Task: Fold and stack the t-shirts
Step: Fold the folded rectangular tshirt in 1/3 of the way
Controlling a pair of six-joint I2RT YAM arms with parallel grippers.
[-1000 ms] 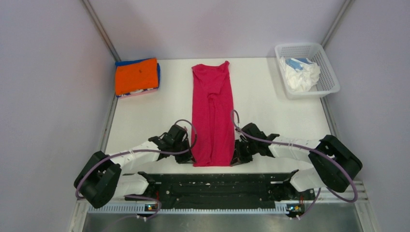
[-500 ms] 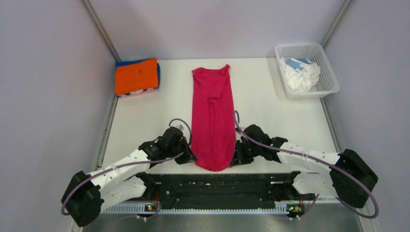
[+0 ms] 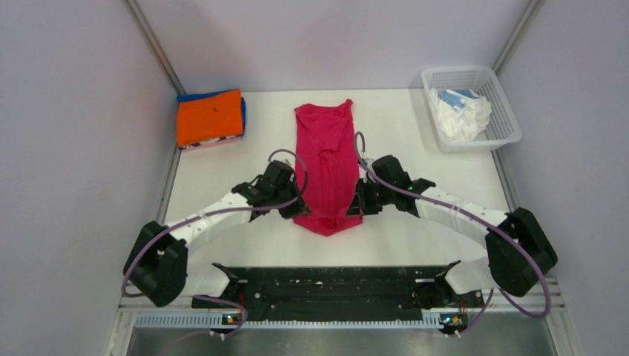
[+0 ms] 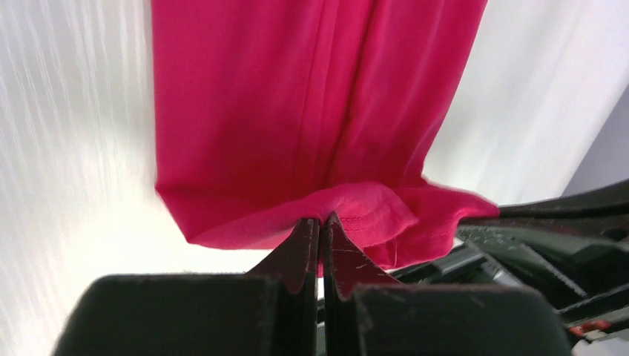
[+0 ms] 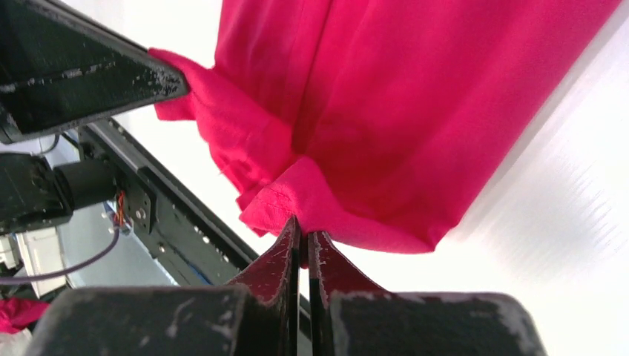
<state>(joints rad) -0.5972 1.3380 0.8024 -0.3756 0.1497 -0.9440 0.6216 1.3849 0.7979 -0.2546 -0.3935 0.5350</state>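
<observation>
Pink t-shirt [image 3: 325,159] is laid lengthwise mid-worktop [image 3: 222,185], near hem pinched tight at both corners by left gripper [image 3: 296,216] and right gripper [image 3: 357,211]. Looks mid-fold. The orange stack [image 3: 210,116] is folded already, and white shirts [image 3: 463,117] are left in the basket [image 3: 507,119].

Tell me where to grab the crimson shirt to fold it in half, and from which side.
Grip its two near hem corners, one from each long side. The crimson shirt lies as a narrow strip running away from the arms, so the near hem is the free end. The left hand and right hand are shut on those corners.
</observation>
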